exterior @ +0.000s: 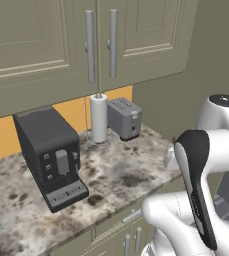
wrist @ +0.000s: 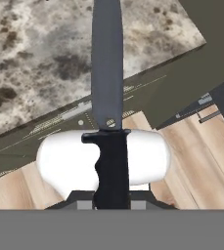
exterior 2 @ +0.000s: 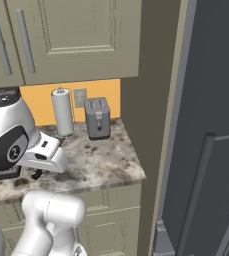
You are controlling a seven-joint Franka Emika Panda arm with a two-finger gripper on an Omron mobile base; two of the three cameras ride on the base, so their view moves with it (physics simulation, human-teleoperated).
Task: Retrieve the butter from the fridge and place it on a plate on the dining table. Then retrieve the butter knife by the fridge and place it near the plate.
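The fridge [exterior 2: 206, 150] fills the right side of the right base view, its grey door carrying a long vertical bar handle. Beside it, past a narrow olive panel, runs the speckled marble worktop [exterior: 121, 175] under olive-beige wall cabinets [exterior: 46, 45] and an orange backsplash. On the worktop stand a black coffee machine [exterior: 51, 155] at the left, a white paper towel roll [exterior: 99, 119] on its stand toward the back, and a grey toaster [exterior: 125, 118] just beside the roll. The butter knife [wrist: 107, 88] is off the worktop, held in the air above its front edge and the wood floor [wrist: 191, 146]. The pincer [wrist: 111, 195] is closed on the knife's black handle, with the grey blade pointing away along the hand.
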